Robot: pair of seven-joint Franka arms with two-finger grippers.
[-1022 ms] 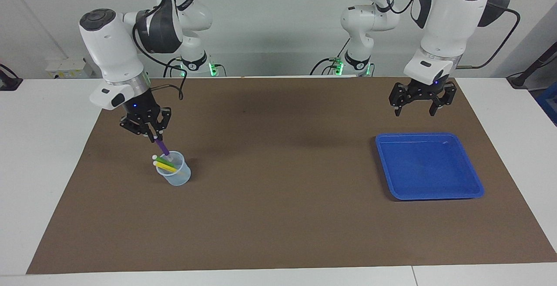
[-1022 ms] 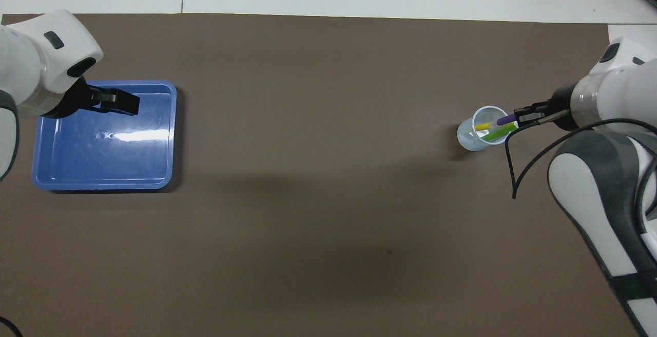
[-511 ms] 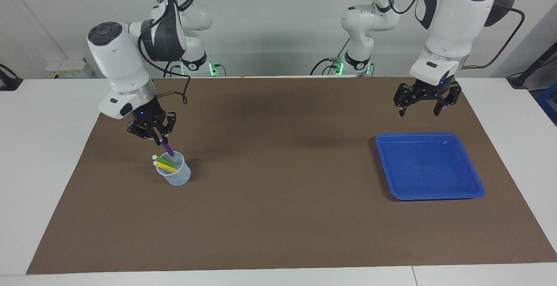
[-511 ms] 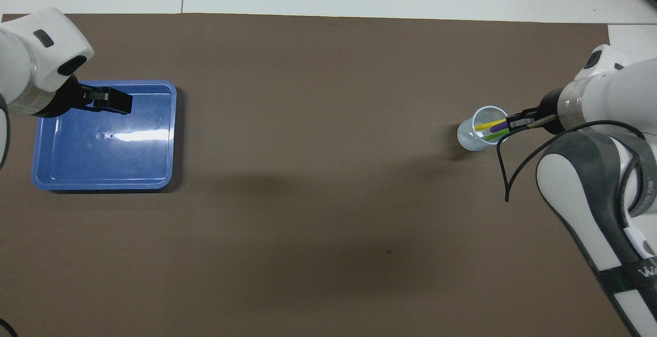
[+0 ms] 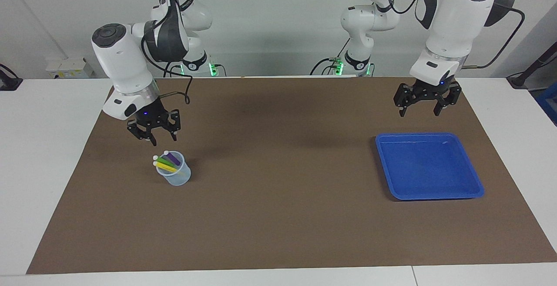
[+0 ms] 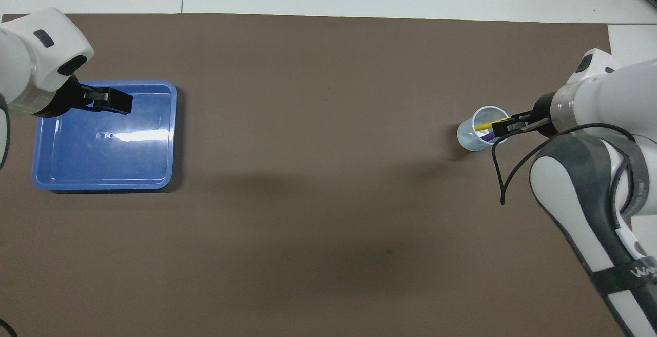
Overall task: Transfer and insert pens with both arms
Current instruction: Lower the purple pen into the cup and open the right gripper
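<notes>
A clear plastic cup (image 5: 175, 175) stands on the brown mat toward the right arm's end of the table. The yellow pen (image 5: 165, 167), the green pen (image 5: 162, 161) and the purple pen (image 5: 173, 158) all lean in it, pale ends up. My right gripper (image 5: 164, 139) is open and empty just above the cup's rim. In the overhead view the right gripper (image 6: 505, 125) covers part of the cup (image 6: 471, 137); only the yellow pen (image 6: 482, 127) and the purple pen (image 6: 488, 134) show there. My left gripper (image 5: 418, 112) is open and empty, raised over the blue tray (image 5: 428, 165).
The blue tray (image 6: 102, 162) lies empty toward the left arm's end of the mat. The brown mat (image 5: 278, 216) covers most of the white table. Two smaller arm bases with green lights stand at the robots' edge.
The right gripper has opened and let go of the purple pen, which now rests in the cup with the other two. The right gripper has come down slightly. The left gripper has barely moved.
</notes>
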